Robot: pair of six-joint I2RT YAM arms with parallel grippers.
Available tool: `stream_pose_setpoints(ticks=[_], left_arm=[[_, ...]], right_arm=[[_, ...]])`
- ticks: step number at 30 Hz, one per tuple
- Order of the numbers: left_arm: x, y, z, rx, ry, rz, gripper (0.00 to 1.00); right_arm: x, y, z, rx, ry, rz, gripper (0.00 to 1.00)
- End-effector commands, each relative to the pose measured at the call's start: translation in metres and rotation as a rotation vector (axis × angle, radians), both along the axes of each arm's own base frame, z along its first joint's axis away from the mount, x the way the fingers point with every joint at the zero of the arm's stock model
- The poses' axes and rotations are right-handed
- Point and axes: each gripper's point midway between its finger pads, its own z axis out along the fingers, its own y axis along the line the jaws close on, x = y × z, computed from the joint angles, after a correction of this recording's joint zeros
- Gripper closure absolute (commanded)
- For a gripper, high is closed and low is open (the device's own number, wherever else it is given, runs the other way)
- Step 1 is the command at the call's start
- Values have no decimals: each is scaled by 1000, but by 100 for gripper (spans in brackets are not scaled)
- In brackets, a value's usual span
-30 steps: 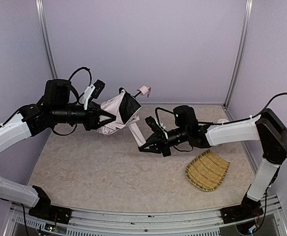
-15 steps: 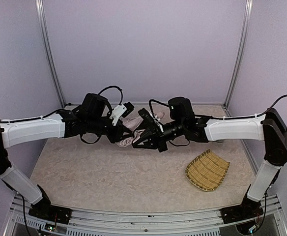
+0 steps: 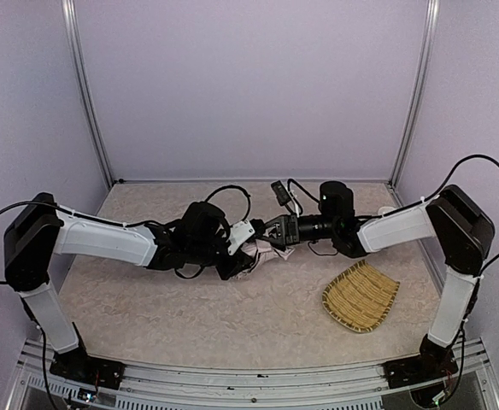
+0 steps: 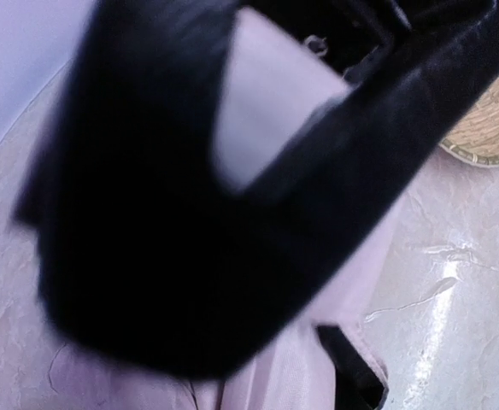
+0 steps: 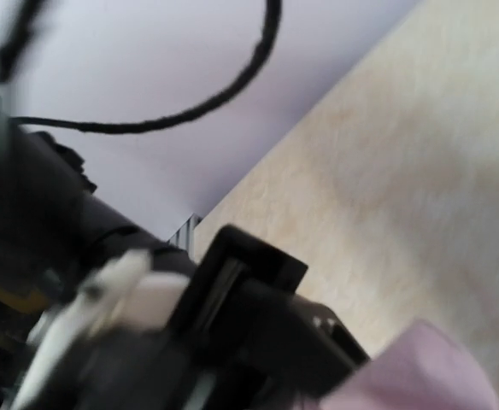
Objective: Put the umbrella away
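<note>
Umbrella (image 3: 263, 253) lowered, bunched small, between the left and right jaws

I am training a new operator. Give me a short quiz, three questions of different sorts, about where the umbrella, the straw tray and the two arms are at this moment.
1. True or false: the straw tray lies on the table, apart from the umbrella.
2. Where is the umbrella? A) crumpled at mid-table, between the left pincer and the right pincer; B) inside the tray; C) hanging over the table's near edge.
3. Fill in: the tray lies on the ___ arm's side.
Key: 1 true; 2 A; 3 right.
</note>
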Motion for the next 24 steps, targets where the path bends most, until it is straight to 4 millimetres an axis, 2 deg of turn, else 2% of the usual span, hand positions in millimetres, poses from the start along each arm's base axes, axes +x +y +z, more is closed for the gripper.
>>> stream_pose_setpoints(ticks=[1,8,11,15,18,20,24], left_arm=[[-70,-12,-66,209,78,-284,100],[-85,-15,-91,298,111,-401,100],[-102,-17,-95,301,103,-501,100],[-119,-17,-105,331,102,-578,100],[-114,-12,-121,370,152,-536,100],[-107,-6,-132,396,200,-486,100],[-97,7,-144,419,241,-411,100]], right_arm=[[21,2,55,160,-112,-66,100],[27,8,28,69,-36,-72,100],[40,5,12,20,-1,-125,100],[66,-1,-24,-50,98,-203,100],[76,-8,-62,-139,154,-251,100],[73,-12,-84,-188,182,-261,100],[65,-20,-104,-231,215,-271,92]])
